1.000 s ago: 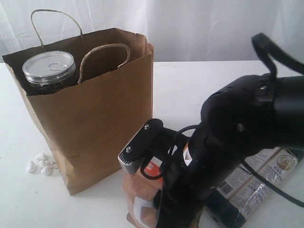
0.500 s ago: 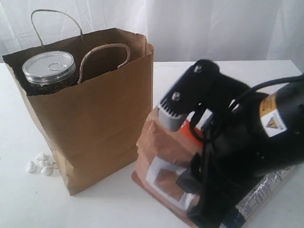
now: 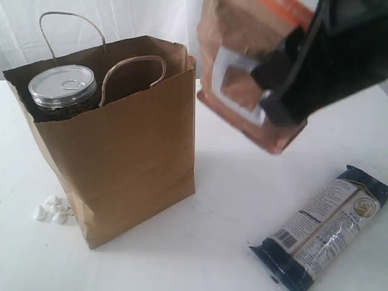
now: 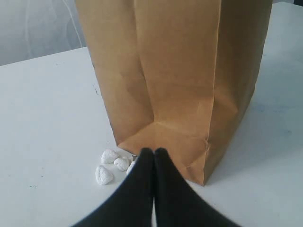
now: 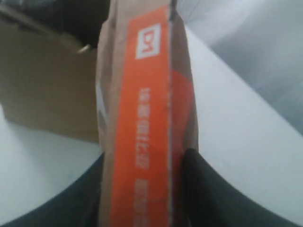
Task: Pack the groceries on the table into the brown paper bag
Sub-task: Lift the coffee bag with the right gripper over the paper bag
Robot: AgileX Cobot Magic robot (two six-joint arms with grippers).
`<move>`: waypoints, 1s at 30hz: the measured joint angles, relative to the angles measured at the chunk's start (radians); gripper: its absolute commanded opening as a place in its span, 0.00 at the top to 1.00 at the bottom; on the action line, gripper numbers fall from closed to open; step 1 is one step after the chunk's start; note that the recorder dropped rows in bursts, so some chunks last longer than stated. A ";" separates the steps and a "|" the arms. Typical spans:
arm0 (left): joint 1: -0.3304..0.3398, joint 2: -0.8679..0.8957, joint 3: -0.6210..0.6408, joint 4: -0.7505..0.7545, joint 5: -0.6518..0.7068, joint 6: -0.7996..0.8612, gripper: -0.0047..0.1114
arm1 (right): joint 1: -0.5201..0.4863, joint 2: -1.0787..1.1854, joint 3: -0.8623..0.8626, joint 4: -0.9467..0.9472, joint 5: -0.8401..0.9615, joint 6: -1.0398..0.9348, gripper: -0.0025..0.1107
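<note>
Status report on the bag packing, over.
Right pincer shut on brown pouch, aloft beside paper bag. Left pincer shut, empty, low by bag's base. Can in bag; blue packet on table.

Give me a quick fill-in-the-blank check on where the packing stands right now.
The right fingers hold the brown pouch with the ___ label. The silver pull-tab can stands ___ the brown paper bag. The long dark-blue packet lies on the ___. The left fingers are ___.
Missing: orange; inside; table; shut.
</note>
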State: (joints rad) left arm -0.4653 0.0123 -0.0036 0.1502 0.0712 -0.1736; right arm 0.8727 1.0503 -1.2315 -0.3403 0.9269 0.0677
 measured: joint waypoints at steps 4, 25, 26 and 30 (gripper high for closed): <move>0.000 0.000 0.000 0.000 0.000 0.000 0.96 | 0.000 0.012 -0.073 -0.093 -0.035 0.032 0.98; 0.000 0.000 0.000 0.000 0.000 0.000 0.96 | 0.000 0.541 -0.441 -0.078 -0.353 -0.034 0.98; 0.000 0.000 0.000 0.000 0.000 0.000 0.96 | 0.000 0.549 -0.441 -0.073 -0.360 -0.034 0.98; 0.000 0.000 0.000 0.000 0.000 0.000 0.96 | -0.002 0.581 -0.443 -0.053 -0.356 -0.034 0.98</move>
State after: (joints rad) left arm -0.4653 0.0123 -0.0036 0.1502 0.0712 -0.1736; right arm 0.8708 1.6311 -1.6743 -0.3929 0.5705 0.0335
